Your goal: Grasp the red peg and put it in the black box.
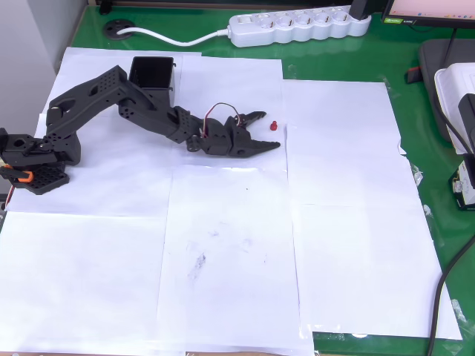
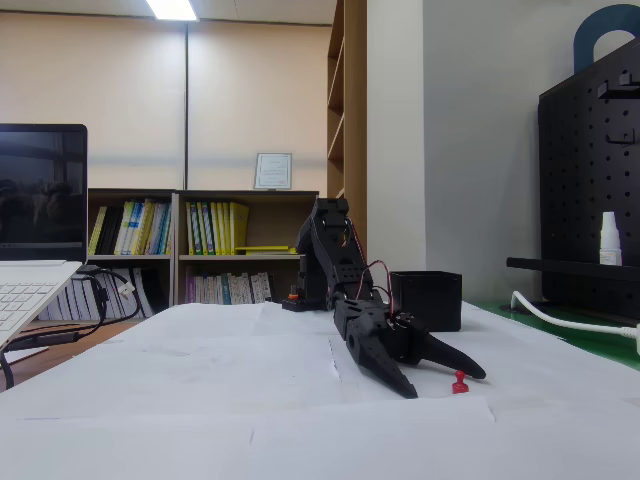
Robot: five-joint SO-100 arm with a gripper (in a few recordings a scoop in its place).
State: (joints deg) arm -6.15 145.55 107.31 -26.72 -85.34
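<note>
The red peg (image 1: pixel 273 125) stands upright on the white paper, small with a knob head; the fixed view shows the red peg (image 2: pixel 460 382) just right of the jaws. My black gripper (image 1: pixel 270 130) lies low over the paper, open, its two fingers spread with the peg between their tips and apart from both. In the fixed view the gripper (image 2: pixel 445 383) reaches toward the camera, nothing held. The black box (image 1: pixel 152 75) stands behind the arm's upper link at the top left of the overhead view; in the fixed view the black box (image 2: pixel 427 300) is behind the gripper.
White paper sheets (image 1: pixel 223 252) cover a green mat (image 1: pixel 438 222). A white power strip (image 1: pixel 297 27) lies along the far edge. The arm's base (image 1: pixel 33 159) sits at the left. A laptop (image 2: pixel 30 290) stands at the left of the fixed view.
</note>
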